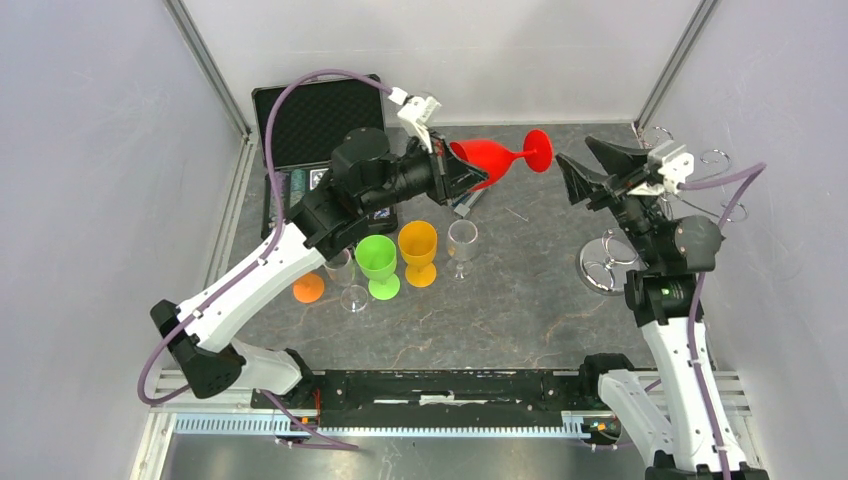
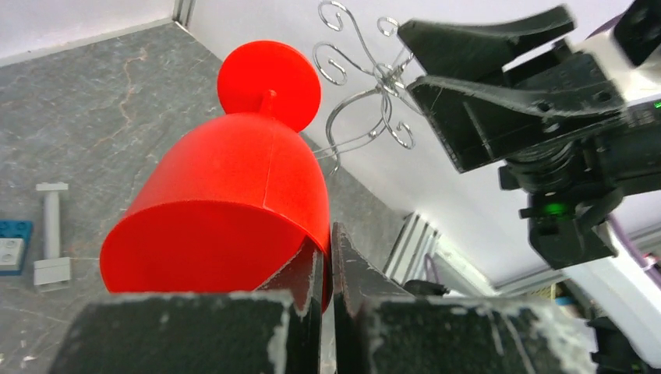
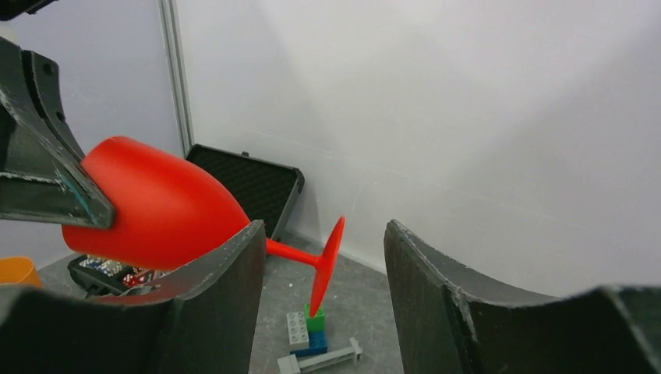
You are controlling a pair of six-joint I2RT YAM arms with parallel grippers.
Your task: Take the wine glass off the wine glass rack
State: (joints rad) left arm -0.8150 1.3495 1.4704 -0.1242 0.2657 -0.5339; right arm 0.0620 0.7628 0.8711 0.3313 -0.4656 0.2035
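I'm working in a robotics lab test cell. It has plain white panel walls framed by aluminium posts and a grey stone-patterned table. The left arm and right arm are bolted to a black rail. An open foam-lined case and toy bricks lie about as props.

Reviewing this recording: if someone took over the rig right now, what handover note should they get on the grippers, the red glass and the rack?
Left gripper: shut on the bowl rim of the red wine glass, which is held sideways in the air over the table.
Right gripper: open and empty, pointing at the glass's foot but apart from it.
Wine glass rack: stands at the table's right side, with no glass visible on its hooks.
Done: the glass is off the rack.
Left: probably set it down upright, perhaps near the green glass and orange glass.
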